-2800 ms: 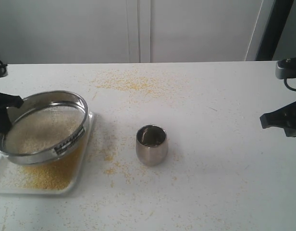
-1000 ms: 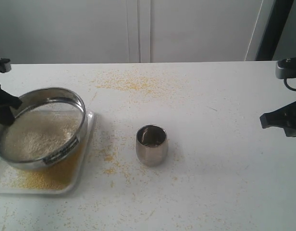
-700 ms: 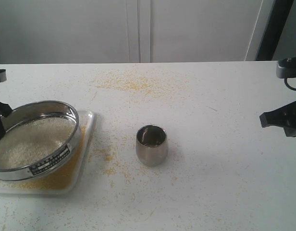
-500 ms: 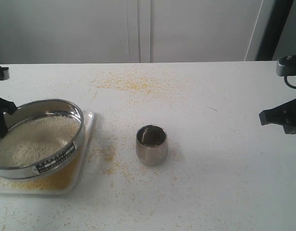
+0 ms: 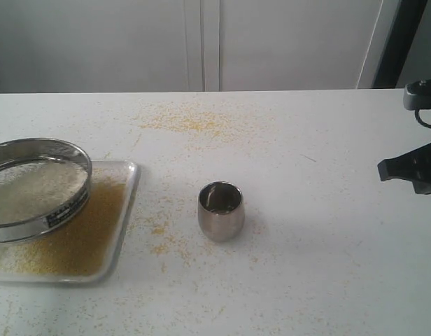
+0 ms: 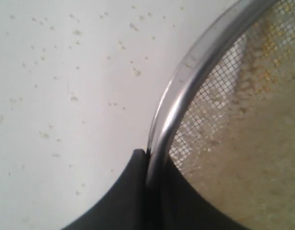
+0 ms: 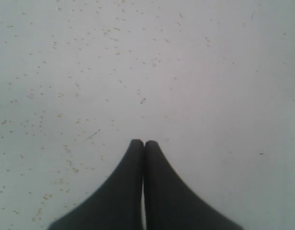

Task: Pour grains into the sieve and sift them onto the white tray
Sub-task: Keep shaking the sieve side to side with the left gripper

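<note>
I work at a wide white table (image 5: 306, 175), its matte top filling the lower part of the exterior view and its far edge running straight across. Behind that edge stands a pale grey-white wall (image 5: 89, 42) of flat panels, split by a narrow vertical strip (image 5: 201, 42) near the middle. Past the far right corner a slanted white frame (image 5: 373, 42) stands beside a dark post (image 5: 404, 35). The light is soft and even, with faint shadows.
</note>
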Available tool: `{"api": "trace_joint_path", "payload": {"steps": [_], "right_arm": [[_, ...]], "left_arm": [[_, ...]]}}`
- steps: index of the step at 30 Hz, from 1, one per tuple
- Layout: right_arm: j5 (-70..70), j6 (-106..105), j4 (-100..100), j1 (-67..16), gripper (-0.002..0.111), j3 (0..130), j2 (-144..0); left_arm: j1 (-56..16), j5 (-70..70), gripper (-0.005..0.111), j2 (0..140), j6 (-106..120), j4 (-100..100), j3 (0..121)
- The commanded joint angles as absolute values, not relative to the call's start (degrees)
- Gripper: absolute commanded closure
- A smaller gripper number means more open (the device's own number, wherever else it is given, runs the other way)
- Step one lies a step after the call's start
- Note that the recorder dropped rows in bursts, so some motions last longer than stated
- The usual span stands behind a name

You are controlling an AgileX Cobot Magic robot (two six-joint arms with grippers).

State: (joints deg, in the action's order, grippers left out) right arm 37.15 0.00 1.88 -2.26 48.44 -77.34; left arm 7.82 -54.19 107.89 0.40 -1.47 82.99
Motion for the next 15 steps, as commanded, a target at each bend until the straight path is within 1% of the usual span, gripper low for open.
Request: {"api": "trace_joint_path", "payload": {"steps": [1, 2, 4, 6, 8, 10, 11, 13, 15], "right_arm": [[36.6, 0.0, 2.1, -1.6, 0.108, 48.5, -77.0], [36.6, 0.0, 2.1, -1.6, 0.108, 48.5, -77.0], [36.6, 0.0, 2.1, -1.6, 0.108, 48.5, -77.0], [36.6, 0.0, 2.1, -1.6, 0.108, 48.5, -77.0], [36.6, 0.0, 2.1, -1.6, 0.108, 48.5, -77.0], [36.6, 0.0, 2.1, -1.6, 0.108, 48.5, -77.0], [36.6, 0.0, 2.1, -1.6, 0.108, 48.5, -77.0], [36.6, 0.0, 2.1, -1.6, 0.108, 48.5, -77.0], [36.6, 0.0, 2.1, -1.6, 0.108, 48.5, -77.0]], "left_arm": [[3.6, -57.5, 0.107, 106.6, 18.6, 9.4, 82.7], [3.6, -57.1, 0.107, 106.6, 15.2, 6.3, 82.7], [5.7, -55.5, 0.107, 106.6, 0.8, 0.8, 82.8], [8.2, -54.6, 0.107, 106.6, -4.5, 4.0, 82.4], [8.5, -52.5, 0.107, 106.6, 5.1, 13.5, 81.0], [6.5, -52.3, 0.107, 106.6, 20.1, 21.0, 79.6], [5.4, -53.3, 0.107, 106.6, 24.2, 21.4, 79.4], [5.7, -53.0, 0.107, 106.4, 18.7, 16.5, 79.4], [8.8, -50.8, 0.107, 105.8, 7.5, 11.8, 79.4]]}}
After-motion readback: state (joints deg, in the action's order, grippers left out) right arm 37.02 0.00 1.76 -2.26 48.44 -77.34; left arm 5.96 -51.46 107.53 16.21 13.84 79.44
